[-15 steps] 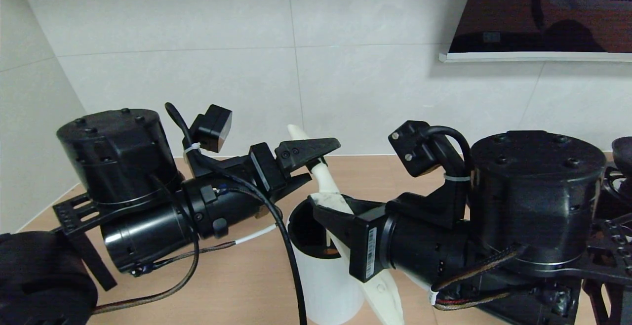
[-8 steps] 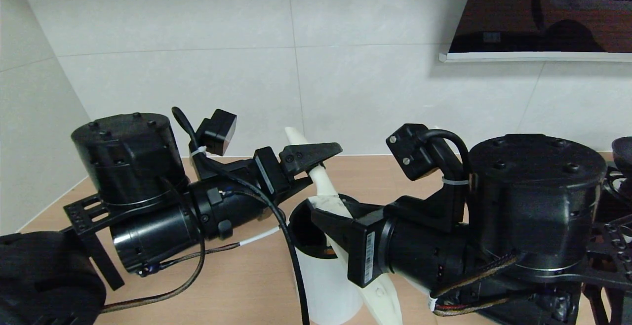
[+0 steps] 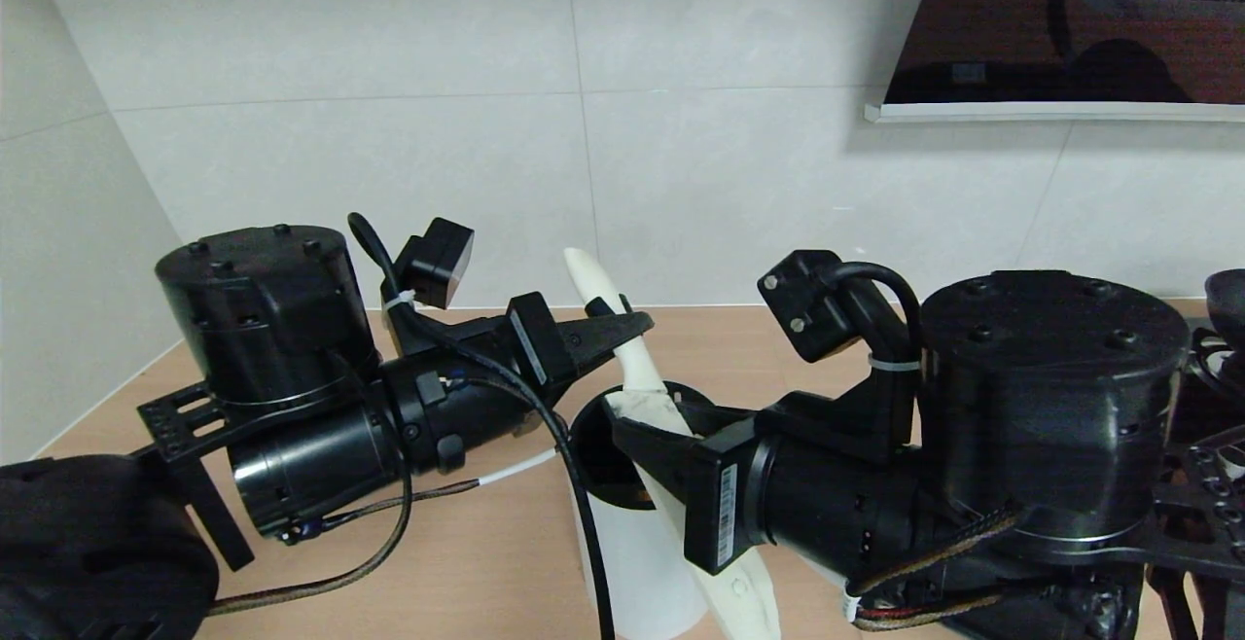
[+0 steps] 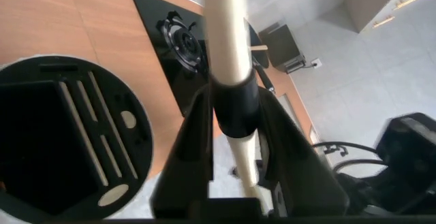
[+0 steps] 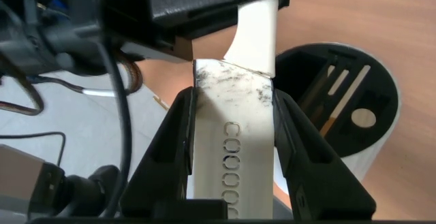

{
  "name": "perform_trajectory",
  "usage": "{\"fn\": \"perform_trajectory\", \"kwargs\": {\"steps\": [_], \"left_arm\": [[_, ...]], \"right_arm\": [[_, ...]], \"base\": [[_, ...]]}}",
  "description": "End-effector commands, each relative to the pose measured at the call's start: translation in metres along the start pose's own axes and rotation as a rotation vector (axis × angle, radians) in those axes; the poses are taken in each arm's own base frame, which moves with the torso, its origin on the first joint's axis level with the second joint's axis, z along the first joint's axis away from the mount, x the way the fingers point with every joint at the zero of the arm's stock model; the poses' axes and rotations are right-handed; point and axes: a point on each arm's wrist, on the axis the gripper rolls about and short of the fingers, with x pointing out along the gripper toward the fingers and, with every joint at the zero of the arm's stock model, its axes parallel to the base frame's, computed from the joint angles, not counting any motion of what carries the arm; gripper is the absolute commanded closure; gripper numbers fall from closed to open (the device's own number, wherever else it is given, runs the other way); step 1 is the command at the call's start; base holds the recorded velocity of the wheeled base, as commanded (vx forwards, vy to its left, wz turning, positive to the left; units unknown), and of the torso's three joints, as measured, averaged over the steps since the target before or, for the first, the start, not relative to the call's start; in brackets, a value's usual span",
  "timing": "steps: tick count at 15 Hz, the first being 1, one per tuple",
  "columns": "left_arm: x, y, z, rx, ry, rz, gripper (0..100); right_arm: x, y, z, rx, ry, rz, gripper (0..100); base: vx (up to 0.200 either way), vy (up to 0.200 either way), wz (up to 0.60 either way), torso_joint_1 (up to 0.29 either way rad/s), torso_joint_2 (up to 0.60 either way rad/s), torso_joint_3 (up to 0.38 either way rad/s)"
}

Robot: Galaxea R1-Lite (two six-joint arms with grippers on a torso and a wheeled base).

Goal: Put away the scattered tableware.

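Note:
A white knife [image 3: 593, 282] hangs tilted over a white cylindrical knife holder [image 3: 632, 548] with a black slotted top, standing on the wooden counter. My left gripper [image 3: 618, 332] is shut on the cream handle [image 4: 225, 26] at its black band. My right gripper [image 3: 647, 418] is shut on the white blade [image 5: 235, 152], which has a row of holes. The blade's lower end runs down past the holder's front. In the left wrist view the holder's slots [image 4: 75, 132] lie beside my left gripper [image 4: 235, 108]. In the right wrist view the holder [image 5: 340, 112] sits behind my right gripper [image 5: 235, 112].
A black cooktop with a burner [image 4: 180, 40] lies on the counter to the right of the holder, its edge also at the far right [image 3: 1216, 358]. A dark range hood [image 3: 1070, 27] hangs on the tiled wall at upper right. Bare wooden counter [image 3: 467, 562] lies under the left arm.
My left arm has shifted right and its fingers have closed together on the knife handle. The knife has tipped a little more upright. The right arm has edged left.

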Motion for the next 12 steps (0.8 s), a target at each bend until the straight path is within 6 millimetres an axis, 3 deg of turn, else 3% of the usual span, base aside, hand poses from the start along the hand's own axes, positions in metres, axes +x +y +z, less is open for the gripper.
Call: {"fn": "perform_trajectory", "kwargs": {"steps": [1,10,11,12], "left_arm": [[-0.0006,-0.0001,0.0000,0.000,0.000,0.000,100],[-0.0013,-0.0010,0.0004,-0.001,-0.003,-0.004,100],[-0.0016,-0.0013,0.0005,-0.001,-0.003,-0.004,100],[-0.0016,-0.0014,0.0006,0.000,-0.004,-0.005,100]], "right_arm": [[-0.0007,0.0004,0.0010,0.001,-0.005,0.002,100],[0.0001,-0.0006,-0.0001,0.000,-0.003,-0.012,100],[0.0006,-0.0006,0.0000,-0.002,-0.006,-0.018,0],[0.0006,-0.0006,0.0000,-0.002,-0.006,-0.018,0]], "base": [[0.000,0.000,0.00,0.000,0.00,0.000],[0.000,0.000,0.00,0.000,0.00,0.000],[0.000,0.000,0.00,0.000,0.00,0.000],[0.000,0.000,0.00,0.000,0.00,0.000]]}}
